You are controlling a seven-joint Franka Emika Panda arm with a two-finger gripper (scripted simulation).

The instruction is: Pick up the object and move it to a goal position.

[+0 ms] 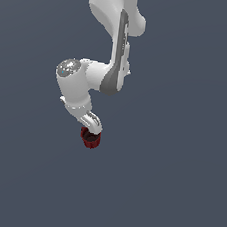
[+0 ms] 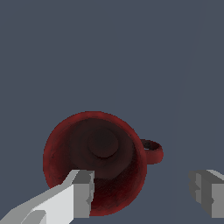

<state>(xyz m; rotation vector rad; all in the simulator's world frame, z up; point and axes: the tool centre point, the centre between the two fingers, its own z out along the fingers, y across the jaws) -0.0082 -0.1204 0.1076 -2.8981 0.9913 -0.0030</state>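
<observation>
The gripper (image 2: 142,192) is spread wide just above the mug (image 2: 94,162), one finger (image 2: 81,192) over its rim, the other clear beyond the handle (image 2: 152,151). Nothing is grasped yet; the pickup and carry remain.

No readable text, label, brand, number or sign appears in either view.
</observation>
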